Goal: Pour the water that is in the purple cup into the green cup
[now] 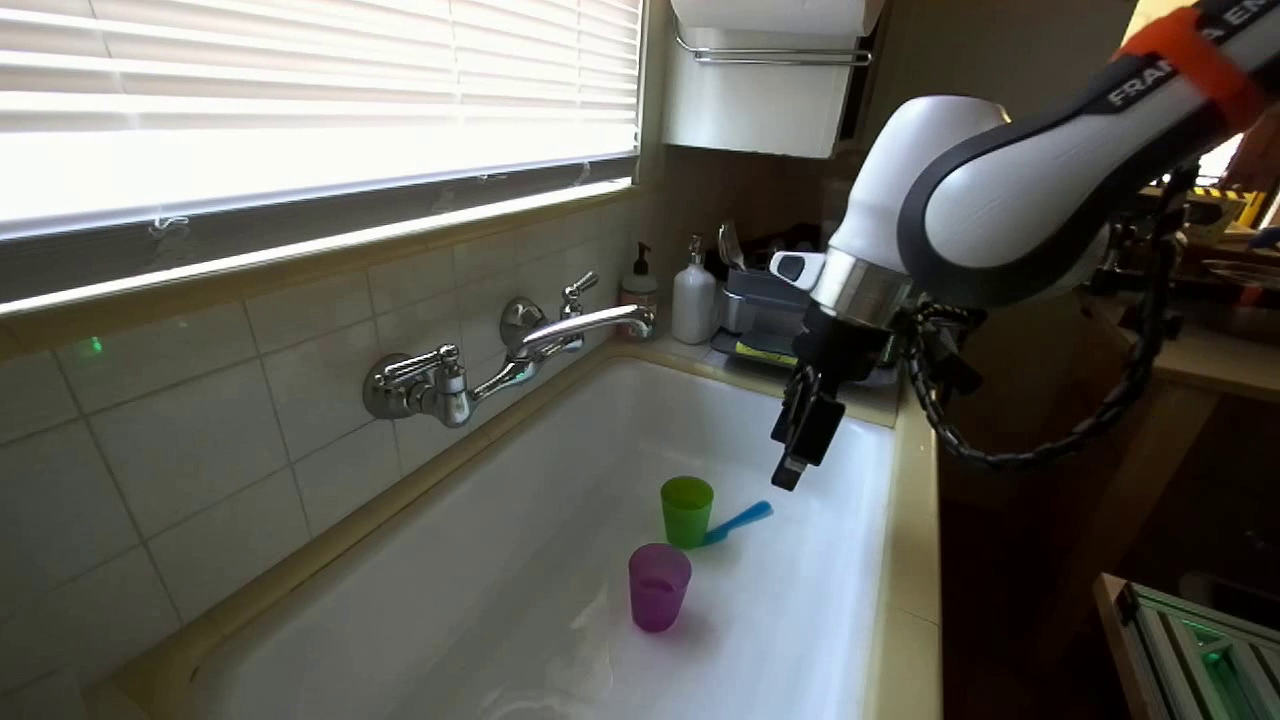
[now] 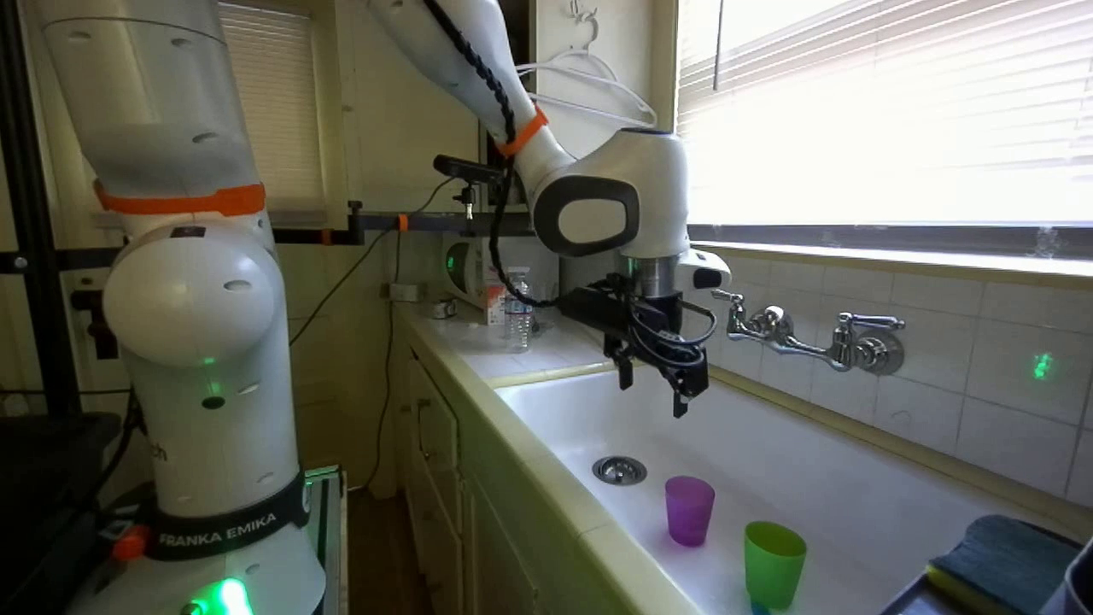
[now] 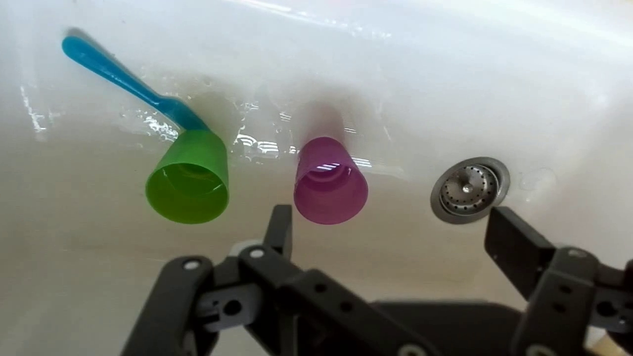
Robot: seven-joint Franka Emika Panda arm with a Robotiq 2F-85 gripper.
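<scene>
Hovering above the sink (image 1: 530,520), gripper (image 3: 390,222) has fingers spread wide. Purple cup (image 3: 330,185) stands upright, right of upright green cup (image 3: 190,180) in wrist view.

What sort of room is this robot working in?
Most likely a home kitchen: the basket strainer in the white sink, the wall-mounted faucet above it and the scouring sponge at the sink's end suggest so.
</scene>
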